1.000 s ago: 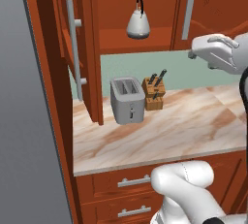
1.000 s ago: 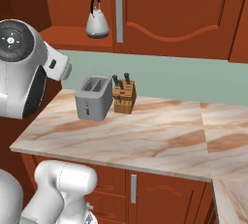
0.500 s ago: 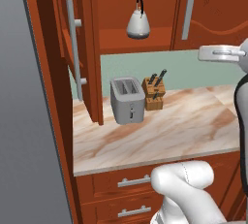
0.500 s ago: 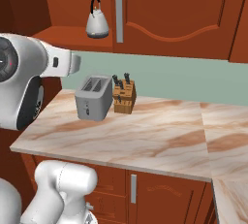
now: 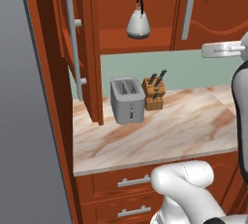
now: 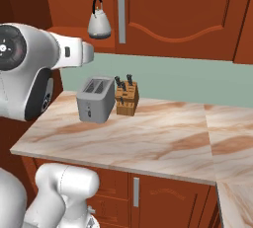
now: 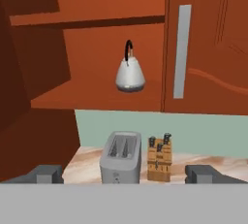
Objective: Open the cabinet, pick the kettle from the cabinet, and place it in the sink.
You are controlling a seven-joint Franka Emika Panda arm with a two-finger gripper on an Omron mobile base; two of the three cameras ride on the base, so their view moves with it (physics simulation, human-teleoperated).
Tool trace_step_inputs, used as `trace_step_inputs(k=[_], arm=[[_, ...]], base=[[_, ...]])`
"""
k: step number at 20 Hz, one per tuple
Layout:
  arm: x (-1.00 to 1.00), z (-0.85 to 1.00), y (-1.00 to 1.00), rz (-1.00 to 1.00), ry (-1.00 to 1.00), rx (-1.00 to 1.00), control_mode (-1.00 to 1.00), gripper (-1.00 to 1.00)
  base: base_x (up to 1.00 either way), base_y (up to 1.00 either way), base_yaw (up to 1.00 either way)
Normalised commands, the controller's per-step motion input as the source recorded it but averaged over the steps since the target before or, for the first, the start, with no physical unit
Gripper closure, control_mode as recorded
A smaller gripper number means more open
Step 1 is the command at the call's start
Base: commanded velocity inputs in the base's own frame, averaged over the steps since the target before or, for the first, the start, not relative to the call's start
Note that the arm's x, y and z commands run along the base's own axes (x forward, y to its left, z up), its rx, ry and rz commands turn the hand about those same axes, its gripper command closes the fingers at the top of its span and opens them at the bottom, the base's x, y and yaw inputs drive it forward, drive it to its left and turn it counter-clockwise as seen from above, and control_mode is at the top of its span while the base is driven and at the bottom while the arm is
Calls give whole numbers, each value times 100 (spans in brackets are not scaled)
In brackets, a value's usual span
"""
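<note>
The cabinet's left door (image 5: 85,48) stands swung open and its right door (image 5: 213,9) is shut. On the bare shelf inside stands the kettle (image 5: 138,24), silver with a black arched handle (image 6: 99,23). The hand view looks straight at the kettle (image 7: 130,75) from some way off, level with the shelf. My gripper (image 7: 125,174) is open wide, its fingertips (image 7: 46,173) far apart with nothing between them. The shut door's grey bar handle (image 7: 181,51) is just right of the kettle. The sink is out of view.
Below the shelf, a grey toaster (image 5: 128,100) and a knife block (image 5: 154,92) stand on the marbled countertop (image 5: 184,131). Drawers (image 5: 133,182) run under the counter. A grey wall (image 5: 24,121) closes off the left side. My white arm (image 6: 29,69) reaches up at the left of the right base view.
The arm has swung and its hand has turned towards the open cabinet. The jaws stay open. Kettle and doors have not moved.
</note>
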Motion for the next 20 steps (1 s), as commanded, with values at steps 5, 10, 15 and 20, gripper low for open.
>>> trace_step_inputs(k=[5, 10, 15, 20], arm=[[35, 12, -12, -11, 17, -6, -100, -100], [41, 2, -12, -8, 9, 0, -100, -100], [42, 0, -13, -5, 0, 0, -100, -100], [47, 0, -10, -5, 0, 0, -100, -100]], base=[[0, 0, 0], [0, 0, 0], [0, 0, 0], [0, 0, 0]])
